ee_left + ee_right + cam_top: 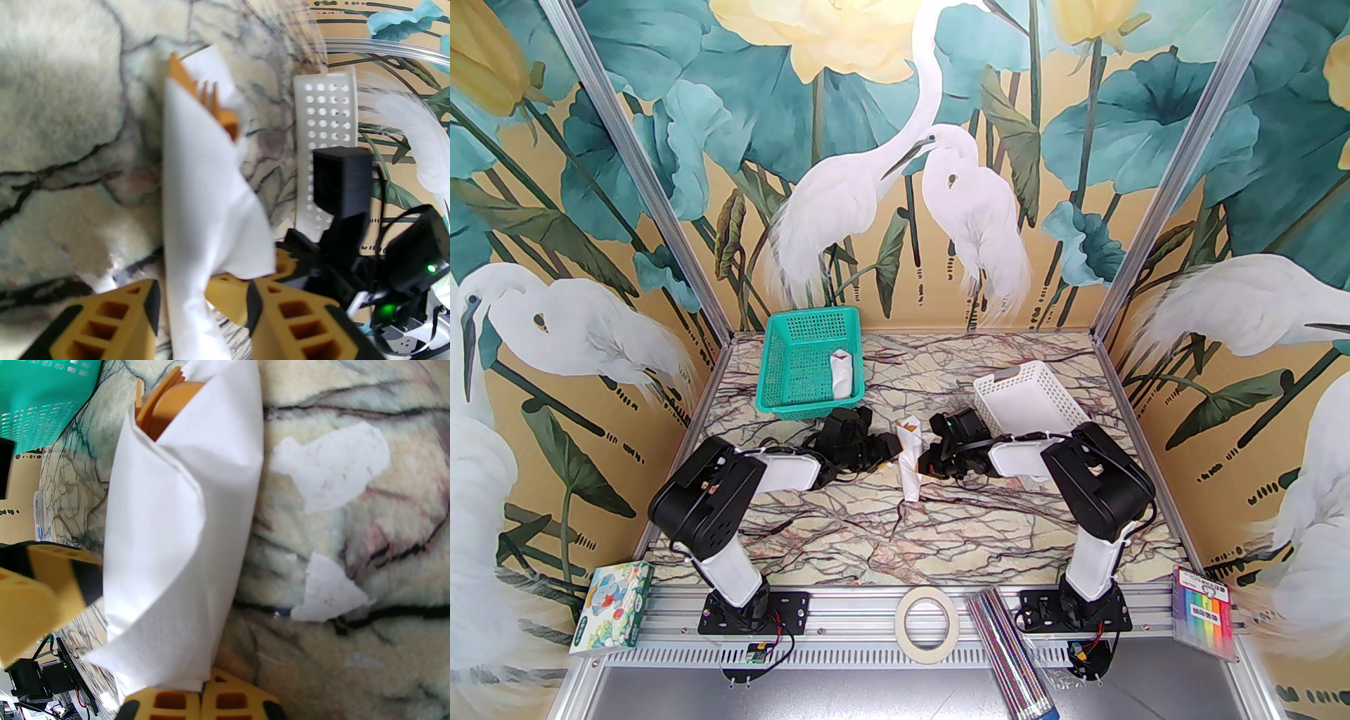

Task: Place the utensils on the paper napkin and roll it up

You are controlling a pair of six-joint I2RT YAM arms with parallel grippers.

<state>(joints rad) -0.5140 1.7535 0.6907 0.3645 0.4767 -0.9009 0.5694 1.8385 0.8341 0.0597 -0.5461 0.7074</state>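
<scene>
A: First entry, and its place?
B: One paper napkin (910, 467) (204, 197) (175, 535), white, rolled into a loose tube. Lying mid-table (900, 541) between the two grippers, long axis running far to near.

A: Contents?
B: Set of utensils (910, 424) (211, 102) (165, 409), orange-brown, tucked inside the roll, tips poking out of the far end. Fork tines and a rounded bowl made out from the wrist cameras; knife not told apart.

A: State of the left gripper (889, 450) (200, 306)?
B: Released. Jaws parted, one to each side of the roll's near part, with a sliver of gap at both pads. From the right wrist camera, one finger (45, 585) just beside the roll's edge; touching or not, cannot tell.

A: And the right gripper (929, 458) (202, 694)?
B: Clenched. Tips pressed together on the napkin's outer fold, at the side of the roll opposite the left gripper.

A: Other stock on the table?
B: Green basket (812, 316) at the far left, holding a second white bundle (842, 376) with a red-brown tip. White basket (1012, 383) (327, 105) at the far right, just behind the right arm. Two white scraps (334, 465) lying flat on the marble pattern, near the roll.

A: Front rail?
B: Tape ring (926, 622) between the two arm bases.
</scene>
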